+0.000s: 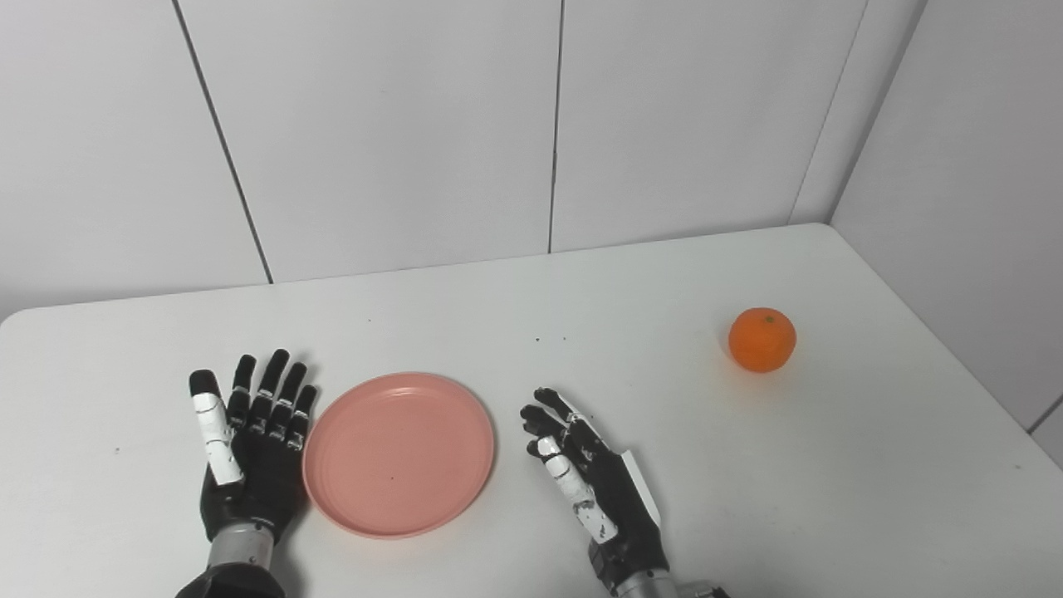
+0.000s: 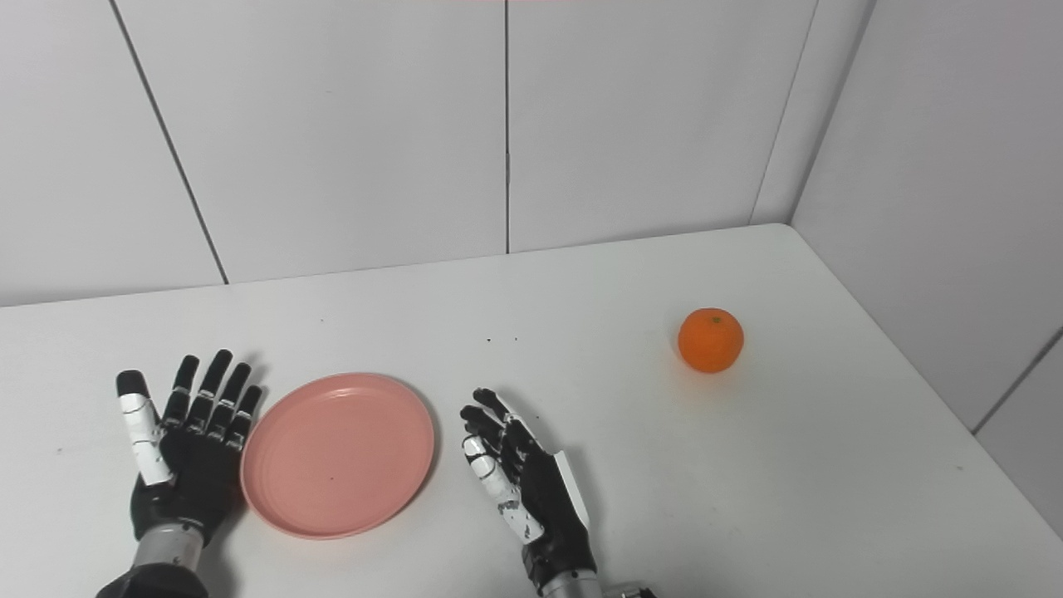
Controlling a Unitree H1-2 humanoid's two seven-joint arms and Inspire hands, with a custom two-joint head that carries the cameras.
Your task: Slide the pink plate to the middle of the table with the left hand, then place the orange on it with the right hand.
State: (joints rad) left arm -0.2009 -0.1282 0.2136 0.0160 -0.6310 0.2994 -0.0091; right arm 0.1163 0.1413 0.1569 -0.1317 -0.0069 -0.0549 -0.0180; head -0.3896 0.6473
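1. Plate count: one pink plate [image 1: 399, 454] on the white counter [image 1: 830, 465], between both hands, touching the left hand [image 1: 249, 448].
2. One orange [image 1: 762, 340] sits far right, untouched.
3. Left hand and right hand [image 1: 594, 477] are both spread, holding nothing.
4. Both views match.

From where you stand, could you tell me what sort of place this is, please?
Probably a robot test bench, not a home: a bare white table in a corner of plain white wall panels, with only a pink plate and an orange.

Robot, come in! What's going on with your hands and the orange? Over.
Both robot hands open, left, right. Pink plate between them, empty. Orange far right, untouched. Path clear.
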